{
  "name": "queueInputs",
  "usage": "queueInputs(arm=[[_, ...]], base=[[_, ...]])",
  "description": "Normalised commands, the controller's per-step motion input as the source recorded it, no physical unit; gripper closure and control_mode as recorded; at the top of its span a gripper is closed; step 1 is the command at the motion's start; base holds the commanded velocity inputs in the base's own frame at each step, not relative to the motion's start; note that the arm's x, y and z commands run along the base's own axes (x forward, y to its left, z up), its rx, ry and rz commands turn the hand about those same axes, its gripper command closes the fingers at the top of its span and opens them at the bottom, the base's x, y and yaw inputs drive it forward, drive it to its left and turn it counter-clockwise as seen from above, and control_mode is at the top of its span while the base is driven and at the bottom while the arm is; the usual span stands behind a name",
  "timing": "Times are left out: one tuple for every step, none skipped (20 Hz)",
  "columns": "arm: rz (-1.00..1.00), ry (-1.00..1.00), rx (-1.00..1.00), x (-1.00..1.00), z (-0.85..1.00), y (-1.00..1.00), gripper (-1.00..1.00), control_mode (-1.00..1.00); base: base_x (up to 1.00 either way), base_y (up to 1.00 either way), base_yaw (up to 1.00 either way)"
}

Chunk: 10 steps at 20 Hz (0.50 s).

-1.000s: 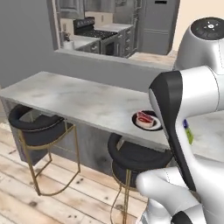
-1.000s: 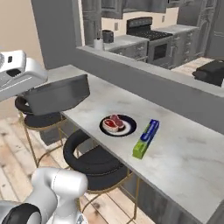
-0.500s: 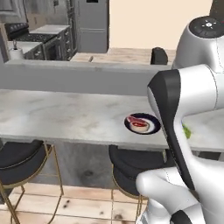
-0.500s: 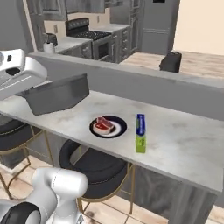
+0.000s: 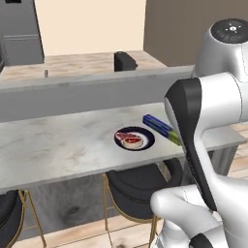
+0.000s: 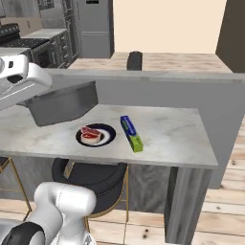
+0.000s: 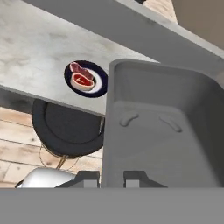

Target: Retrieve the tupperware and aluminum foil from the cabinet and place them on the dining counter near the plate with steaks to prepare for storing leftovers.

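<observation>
Already risky: your gripper (image 7: 112,177) clamped tupperware (image 6: 62,103) by rim, tub hanging in front of dining counter (image 6: 177,139); aluminum foil (image 6: 131,133) delivered. Thin-rim hold could slip; careless lowering could clip steaks.

The long light-grey marbled stone dining counter (image 6: 162,136) looks smooth and faintly polished. The dark grey rectangular plastic tupperware tub (image 7: 162,131) is matt, with soft moulded bumps inside. The blue printed card carton of aluminum foil (image 6: 130,132) has a lime-green end. The dark glossy round plate (image 5: 147,141) carries red steaks. The round black stool seat (image 7: 65,131) looks like padded leather on thin brassy metal legs. The floor is pale, knotty wooden plank.
</observation>
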Motion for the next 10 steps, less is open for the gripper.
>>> queueInputs(arm=[[0.00, 0.00, 0.00, 0.00, 0.00, 0.00, 1.00, 1.00], [-0.40, -0.28, 0.00, 0.45, 0.00, 0.63, 1.00, -1.00], [-0.27, -0.17, 0.00, 0.38, 0.00, 0.58, 1.00, -1.00], [-0.14, -0.09, 0.00, 0.31, -0.01, 0.53, 1.00, -1.00], [-0.03, -0.03, 0.00, 0.29, -0.09, 0.46, 1.00, -1.00], [0.00, 0.00, 0.00, 0.30, -0.18, 0.47, 1.00, -1.00], [0.00, 0.00, 0.00, 0.34, -0.24, 0.49, 1.00, -1.00], [0.03, 0.00, 0.00, 0.38, -0.34, 0.56, 1.00, -1.00], [0.09, 0.00, 0.00, 0.39, -0.45, 0.57, 1.00, -1.00], [0.13, 0.00, 0.00, 0.44, -0.54, 0.61, 1.00, -1.00]], base=[[0.63, 0.66, -0.52], [0.00, 0.00, 0.00], [0.00, 0.00, 0.00], [0.00, 0.00, 0.00], [0.00, 0.00, 0.00], [0.00, 0.00, 0.00], [0.00, 0.00, 0.00], [0.00, 0.00, 0.00], [0.00, 0.00, 0.00], [0.00, 0.00, 0.00]])
